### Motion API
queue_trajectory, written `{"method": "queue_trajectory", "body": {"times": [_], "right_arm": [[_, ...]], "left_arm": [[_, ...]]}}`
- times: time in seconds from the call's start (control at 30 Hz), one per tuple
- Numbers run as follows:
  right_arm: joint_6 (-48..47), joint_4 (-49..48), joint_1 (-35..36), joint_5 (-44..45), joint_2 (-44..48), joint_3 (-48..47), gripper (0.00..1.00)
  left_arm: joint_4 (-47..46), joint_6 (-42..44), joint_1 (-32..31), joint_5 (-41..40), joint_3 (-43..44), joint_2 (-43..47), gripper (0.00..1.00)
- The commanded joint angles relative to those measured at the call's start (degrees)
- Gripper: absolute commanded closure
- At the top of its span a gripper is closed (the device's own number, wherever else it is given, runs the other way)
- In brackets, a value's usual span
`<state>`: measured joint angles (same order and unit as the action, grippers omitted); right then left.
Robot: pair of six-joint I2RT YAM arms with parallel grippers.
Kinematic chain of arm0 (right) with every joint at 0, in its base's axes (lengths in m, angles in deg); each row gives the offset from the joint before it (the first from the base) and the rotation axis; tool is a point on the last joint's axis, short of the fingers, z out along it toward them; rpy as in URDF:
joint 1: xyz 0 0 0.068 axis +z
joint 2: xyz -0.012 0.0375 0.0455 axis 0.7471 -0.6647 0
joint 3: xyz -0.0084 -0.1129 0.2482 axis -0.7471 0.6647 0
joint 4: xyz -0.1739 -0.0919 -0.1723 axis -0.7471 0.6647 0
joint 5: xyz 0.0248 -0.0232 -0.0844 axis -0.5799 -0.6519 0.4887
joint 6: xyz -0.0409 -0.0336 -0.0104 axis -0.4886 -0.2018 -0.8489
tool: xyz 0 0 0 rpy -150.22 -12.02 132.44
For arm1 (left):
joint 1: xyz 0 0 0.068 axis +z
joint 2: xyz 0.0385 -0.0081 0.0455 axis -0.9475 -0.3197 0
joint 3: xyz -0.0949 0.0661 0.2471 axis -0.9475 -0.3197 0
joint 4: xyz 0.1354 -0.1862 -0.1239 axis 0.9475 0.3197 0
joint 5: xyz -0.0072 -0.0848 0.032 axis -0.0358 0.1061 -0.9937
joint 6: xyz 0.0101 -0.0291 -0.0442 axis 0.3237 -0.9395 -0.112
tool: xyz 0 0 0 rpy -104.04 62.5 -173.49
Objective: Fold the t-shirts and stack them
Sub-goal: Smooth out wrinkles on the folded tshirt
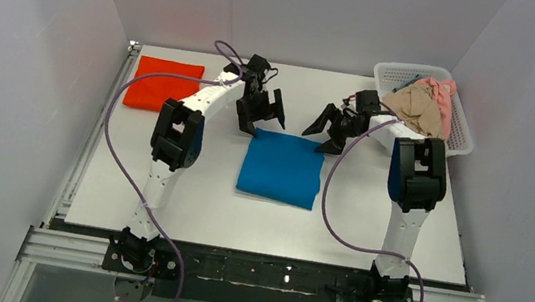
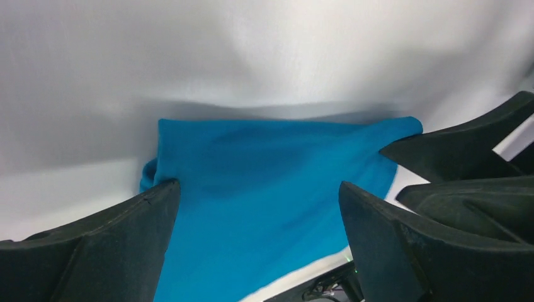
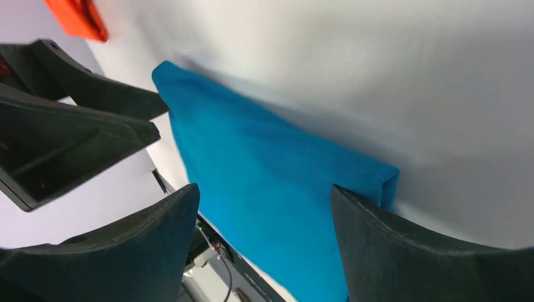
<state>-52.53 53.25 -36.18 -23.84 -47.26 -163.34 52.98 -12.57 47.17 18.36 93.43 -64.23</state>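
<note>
A bright blue t-shirt lies folded into a rectangle at the middle of the white table. Just beyond its far left corner hovers my left gripper, open and empty; its wrist view looks down on the blue cloth. My right gripper stands open above the far right corner, nothing between its jaws, the blue cloth below it. An orange-red t-shirt lies folded at the far left. Beige and pink t-shirts are bunched in the basket.
A white mesh basket sits at the table's far right corner, close behind the right arm. White walls enclose the table on three sides. Purple cables loop off both arms. The orange-red cloth shows in the right wrist view's top left.
</note>
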Motion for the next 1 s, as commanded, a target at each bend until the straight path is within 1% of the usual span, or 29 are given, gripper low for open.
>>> {"method": "queue_trajectory", "body": {"times": [0.0, 0.1, 0.2, 0.3, 0.43, 0.53, 0.63, 0.77, 0.83, 0.97], "right_arm": [[4.1, -2.8, -1.1, 0.6, -5.9, -3.1, 0.16], [5.5, -2.9, -1.2, -0.2, -8.9, -1.3, 0.16], [6.5, -5.8, -1.6, -2.7, -8.4, 1.1, 0.15], [3.5, -0.6, -1.8, -1.8, -7.4, -2.2, 0.15], [-1.7, 6.1, -1.8, 2.2, -1.8, -7.6, 0.13], [-5.2, 8.1, -1.8, 6.0, 5.5, -7.0, 0.12], [-6.8, 7.1, -1.8, 12.2, 14.1, -0.7, 0.11], [-7.3, 3.9, -1.8, 19.6, 26.0, 11.9, 0.10], [-6.7, 2.1, -1.8, 21.9, 32.0, 19.6, 0.10], [-4.9, 0.4, -1.8, 25.3, 43.7, 29.9, 0.10]], "left_arm": [[7.3, 0.3, 0.0, 1.6, 1.2, -5.9, 0.02], [8.3, 0.2, 0.1, 1.0, 0.0, -7.9, 0.02], [9.2, 0.7, 0.2, 0.6, -1.9, -8.2, 0.02], [9.7, 1.6, 0.2, 1.0, -2.4, -6.4, 0.02], [12.8, 4.3, 0.1, -2.6, -0.2, -0.8, 0.02], [13.3, 6.1, 0.2, -6.4, -1.5, 6.2, 0.02], [10.7, 7.2, 0.2, -9.3, -7.8, 13.8, 0.02], [7.7, 7.2, 0.2, -10.2, -17.6, 21.2, 0.02], [6.4, 6.7, 0.2, -10.5, -21.5, 22.9, 0.02], [5.7, 4.9, 0.1, -9.4, -25.4, 22.4, 0.02]]}}
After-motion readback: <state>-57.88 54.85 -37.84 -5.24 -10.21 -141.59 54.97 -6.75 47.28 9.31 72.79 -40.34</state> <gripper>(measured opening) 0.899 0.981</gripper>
